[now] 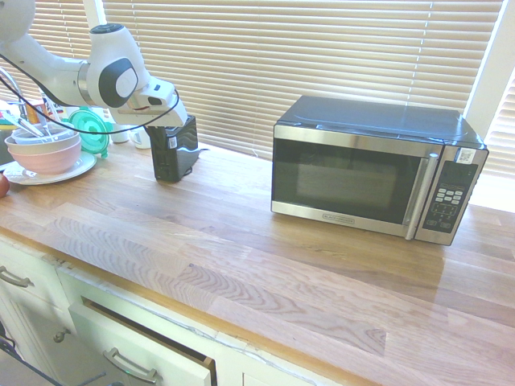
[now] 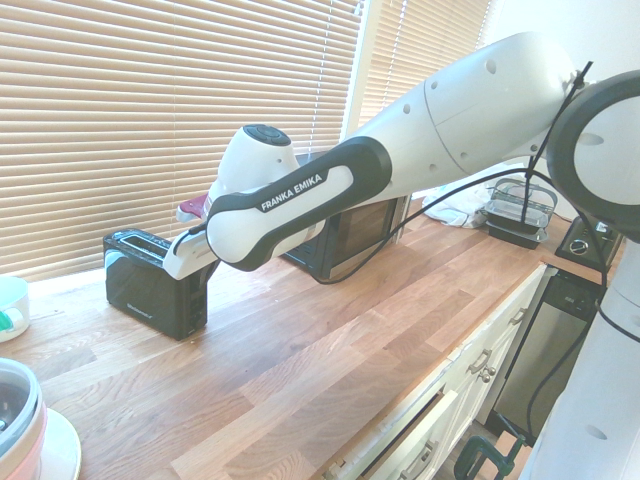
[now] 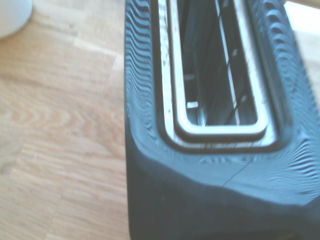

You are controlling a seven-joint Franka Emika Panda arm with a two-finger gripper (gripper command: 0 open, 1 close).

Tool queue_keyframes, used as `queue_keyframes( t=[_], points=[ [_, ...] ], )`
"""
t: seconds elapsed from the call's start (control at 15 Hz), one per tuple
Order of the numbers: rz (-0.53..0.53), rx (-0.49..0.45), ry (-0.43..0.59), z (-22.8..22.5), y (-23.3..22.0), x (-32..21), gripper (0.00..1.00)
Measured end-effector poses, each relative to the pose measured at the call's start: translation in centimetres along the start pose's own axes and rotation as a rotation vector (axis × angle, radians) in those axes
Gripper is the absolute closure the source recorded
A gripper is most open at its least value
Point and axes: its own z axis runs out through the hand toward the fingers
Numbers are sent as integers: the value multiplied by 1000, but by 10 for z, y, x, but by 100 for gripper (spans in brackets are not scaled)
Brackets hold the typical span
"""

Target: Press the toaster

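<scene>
White arm, 1 black cable

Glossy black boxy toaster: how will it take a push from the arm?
The glossy black boxy toaster looks rigid, so it likely won't flex. It stands tall and narrow on the smooth wooden counter, so a push high on its broad side might tip it. Pushed low, it would more likely slide.

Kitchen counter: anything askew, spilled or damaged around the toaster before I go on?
Nothing looks spilled or broken around the toaster, which stands upright. One oddity: in the first exterior view, a drawer below the counter sits partly open, with a dark gap above its front.
</scene>
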Motion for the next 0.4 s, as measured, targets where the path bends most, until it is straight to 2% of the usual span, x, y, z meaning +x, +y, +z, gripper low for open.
queue_keyframes(
  t=[0.4],
  points=[
    [11,-29,-30,12,10,1,100]
  ],
)
